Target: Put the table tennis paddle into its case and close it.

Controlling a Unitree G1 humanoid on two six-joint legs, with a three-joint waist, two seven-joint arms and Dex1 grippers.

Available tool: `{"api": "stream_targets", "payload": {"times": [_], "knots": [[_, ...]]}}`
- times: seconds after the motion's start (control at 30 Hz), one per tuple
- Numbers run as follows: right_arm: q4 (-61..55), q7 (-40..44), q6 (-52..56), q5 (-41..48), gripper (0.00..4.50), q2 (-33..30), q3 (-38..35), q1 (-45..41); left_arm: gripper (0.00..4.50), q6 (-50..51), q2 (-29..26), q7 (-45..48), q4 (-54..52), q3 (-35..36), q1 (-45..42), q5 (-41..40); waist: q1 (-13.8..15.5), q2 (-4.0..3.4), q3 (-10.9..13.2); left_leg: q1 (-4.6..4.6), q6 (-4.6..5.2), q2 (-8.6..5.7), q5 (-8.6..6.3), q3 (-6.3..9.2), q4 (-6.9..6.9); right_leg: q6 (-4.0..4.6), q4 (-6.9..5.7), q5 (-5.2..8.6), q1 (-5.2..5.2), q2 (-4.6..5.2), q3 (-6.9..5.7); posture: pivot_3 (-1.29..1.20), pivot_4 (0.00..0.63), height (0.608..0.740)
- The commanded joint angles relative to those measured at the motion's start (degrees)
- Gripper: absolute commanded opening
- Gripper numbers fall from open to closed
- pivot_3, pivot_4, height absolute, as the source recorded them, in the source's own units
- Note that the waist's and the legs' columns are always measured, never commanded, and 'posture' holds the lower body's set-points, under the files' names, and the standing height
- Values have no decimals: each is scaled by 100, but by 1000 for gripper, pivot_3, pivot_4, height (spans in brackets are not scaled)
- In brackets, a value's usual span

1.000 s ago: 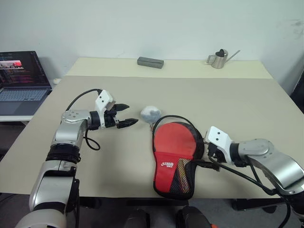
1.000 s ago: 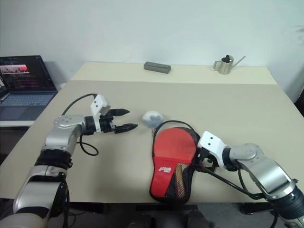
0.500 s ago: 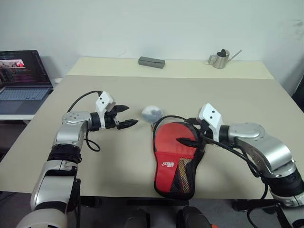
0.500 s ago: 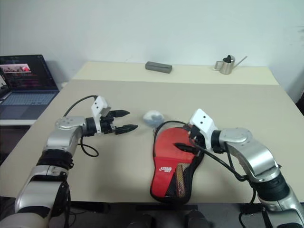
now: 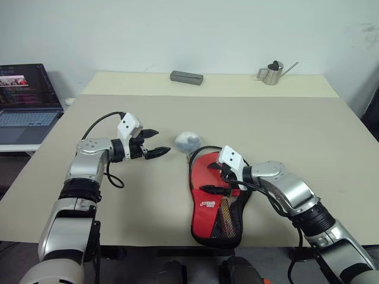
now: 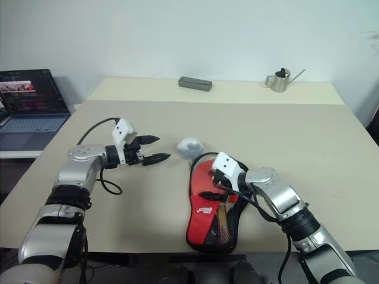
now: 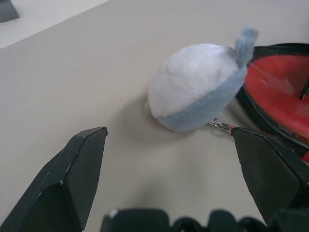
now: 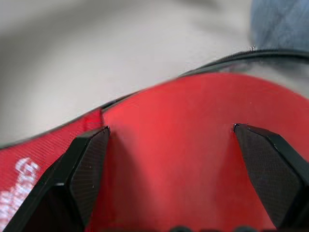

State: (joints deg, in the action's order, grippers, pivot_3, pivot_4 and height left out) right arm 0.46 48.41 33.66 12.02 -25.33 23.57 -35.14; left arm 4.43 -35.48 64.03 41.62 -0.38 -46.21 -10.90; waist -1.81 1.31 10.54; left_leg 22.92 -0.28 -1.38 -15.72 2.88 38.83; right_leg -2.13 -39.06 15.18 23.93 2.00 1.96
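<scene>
The table tennis paddle [image 5: 205, 167] lies in the open case [image 5: 214, 228] near the table's front edge. Its round red face shows above the case's red lettered panel [image 5: 208, 205], and its handle is hidden under the panel and mesh pocket. My right gripper [image 5: 212, 179] hovers open just over the red face, fingers spread and pointing left. In the right wrist view the paddle's rubber [image 8: 183, 145] lies between the two fingers. My left gripper [image 5: 157, 151] is open and empty, pointing at a small grey-white plush ball just left of the case.
The plush ball is clipped by a small chain to the case's rim [image 7: 270, 123]. A grey block [image 5: 186, 77] and a metal watering can [image 5: 273, 73] stand at the table's far edge. A laptop [image 5: 26, 97] sits on a side table to the left.
My right arm has swung in from the right of the case, leftward over the paddle's face, with its fingers still open. The left arm has stayed put.
</scene>
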Motion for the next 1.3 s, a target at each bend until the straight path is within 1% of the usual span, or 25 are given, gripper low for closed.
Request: {"api": "stream_targets", "payload": {"times": [0.03,0.17,0.3,0.4,0.5,0.63,0.77,0.93,1.13,1.3], "knots": [[346,44,-197,-217,4474,1,-11,33,4500,-324,-15,-278,236,33,-328,232,1,1,-1,-1,0,0,0,1,0,0,-1,0,-1,0,-1,0,150,740],[416,67,-339,-343,4474,-27,27,134,4500,-552,22,-454,604,-69,-595,501,2,2,-2,-5,0,0,0,0,1,0,-1,-1,-6,0,-2,0,150,740],[340,81,-308,-377,4474,-7,23,208,4500,-550,120,-318,930,-151,-884,618,1,5,-3,-6,0,-2,0,2,2,-1,-1,-1,-11,-1,-7,0,150,740],[271,61,-245,-373,4474,23,24,230,4500,-753,100,141,1213,-371,-1109,819,0,5,-3,-6,0,-2,0,2,2,-1,0,-1,-12,-1,-8,0,150,740],[264,40,-222,-371,4474,46,21,229,4500,-941,139,226,1620,-470,-1441,989,1,5,-3,-7,0,-2,0,2,2,-1,0,-1,-12,-5,-9,0,150,740],[271,11,-193,-378,4474,81,16,212,4500,-1296,153,564,2037,-706,-1804,1278,0,5,-4,-7,0,-1,0,3,3,-1,0,0,-13,-28,-9,0,150,740],[284,-16,-164,-388,4474,125,1,198,4500,-1830,298,162,2458,-817,-2116,1601,2,5,-4,-8,0,0,0,2,3,-1,0,-1,-13,-28,-7,0,150,740],[263,-19,-125,-420,4474,180,5,199,4500,-2349,487,176,2756,-1064,-2250,2004,-10,6,-4,-8,0,0,0,2,3,-1,-1,-1,-14,-29,-6,0,150,740],[237,-69,-70,-478,4474,192,-21,223,4500,-2625,719,41,2976,-1177,-2407,2299,-9,6,-4,-8,1,2,0,3,4,-1,-2,-1,-14,-31,-7,0,150,740],[-10,-117,86,-458,4474,65,-120,365,4500,-2727,877,-348,3156,-1313,-2474,2590,-2,6,-4,-7,1,1,0,3,3,-1,-1,0,-14,-31,-7,0,150,740]]}}
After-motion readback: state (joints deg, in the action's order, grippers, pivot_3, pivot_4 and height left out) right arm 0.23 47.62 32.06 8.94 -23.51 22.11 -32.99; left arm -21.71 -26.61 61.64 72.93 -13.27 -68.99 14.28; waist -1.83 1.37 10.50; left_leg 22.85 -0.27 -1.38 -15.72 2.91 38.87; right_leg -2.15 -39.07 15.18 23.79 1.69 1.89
